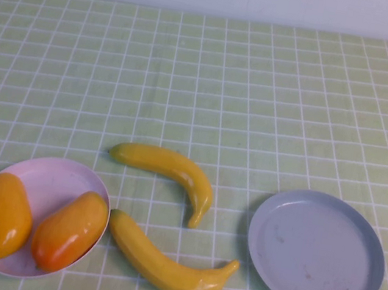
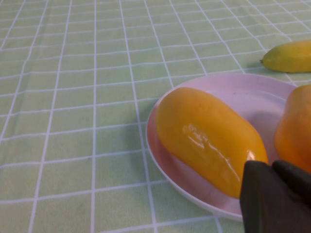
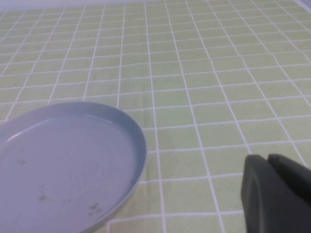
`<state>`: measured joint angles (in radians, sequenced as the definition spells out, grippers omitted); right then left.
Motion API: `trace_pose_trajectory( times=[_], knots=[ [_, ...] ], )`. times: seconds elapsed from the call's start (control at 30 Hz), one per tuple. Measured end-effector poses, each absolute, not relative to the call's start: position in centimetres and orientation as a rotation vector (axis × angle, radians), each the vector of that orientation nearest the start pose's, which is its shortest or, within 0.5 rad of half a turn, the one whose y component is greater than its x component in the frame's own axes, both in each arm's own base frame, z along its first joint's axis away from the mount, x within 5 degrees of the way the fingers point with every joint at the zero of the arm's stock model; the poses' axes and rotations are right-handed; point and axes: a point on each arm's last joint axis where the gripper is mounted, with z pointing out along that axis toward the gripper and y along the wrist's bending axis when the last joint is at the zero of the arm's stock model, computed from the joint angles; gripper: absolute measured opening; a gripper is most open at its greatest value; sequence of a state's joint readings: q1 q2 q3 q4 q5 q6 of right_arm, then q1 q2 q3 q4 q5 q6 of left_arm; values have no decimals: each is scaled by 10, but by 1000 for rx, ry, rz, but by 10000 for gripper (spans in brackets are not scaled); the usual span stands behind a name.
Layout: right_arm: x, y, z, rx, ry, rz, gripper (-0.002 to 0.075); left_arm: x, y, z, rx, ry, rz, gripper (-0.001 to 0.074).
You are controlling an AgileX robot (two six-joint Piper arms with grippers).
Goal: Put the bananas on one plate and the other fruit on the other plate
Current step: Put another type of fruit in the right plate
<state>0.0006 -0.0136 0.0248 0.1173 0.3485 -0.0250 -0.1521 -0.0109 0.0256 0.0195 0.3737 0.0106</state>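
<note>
Two glossy, curved bananas point(image 1: 174, 175) point(image 1: 167, 260) lie on the checked surface point(image 1: 205, 80) between the pink plate point(image 1: 54, 181) holding two mangoes point(image 1: 2, 213) point(image 1: 69, 230) and the empty grey plate point(image 1: 316, 251). They look firm and slippery; best grasped mid-length. Left tool point(image 2: 274, 196) beside the pink plate and right tool point(image 3: 277, 191) near the grey plate are both clenched, empty.

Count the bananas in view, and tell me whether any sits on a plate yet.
2. One banana lies on the cloth between the plates; the other banana lies nearer the robot, its end beside the pink plate. Neither is on the grey-blue plate. None seems hidden.
</note>
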Motion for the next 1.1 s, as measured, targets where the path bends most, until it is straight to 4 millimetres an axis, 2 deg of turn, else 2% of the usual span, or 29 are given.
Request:
trace_pose_trajectory(
  times=[0.87,0.97,1.1],
  knots=[
    [53,4,175,53,1836,101,-17,52,-7,171,171,1866,-73,2],
    [54,6,179,121,1784,194,-17,52,-7,171,171,1866,-73,2],
    [56,9,190,333,1650,449,-17,52,-7,171,171,1866,-73,2]
  ],
)
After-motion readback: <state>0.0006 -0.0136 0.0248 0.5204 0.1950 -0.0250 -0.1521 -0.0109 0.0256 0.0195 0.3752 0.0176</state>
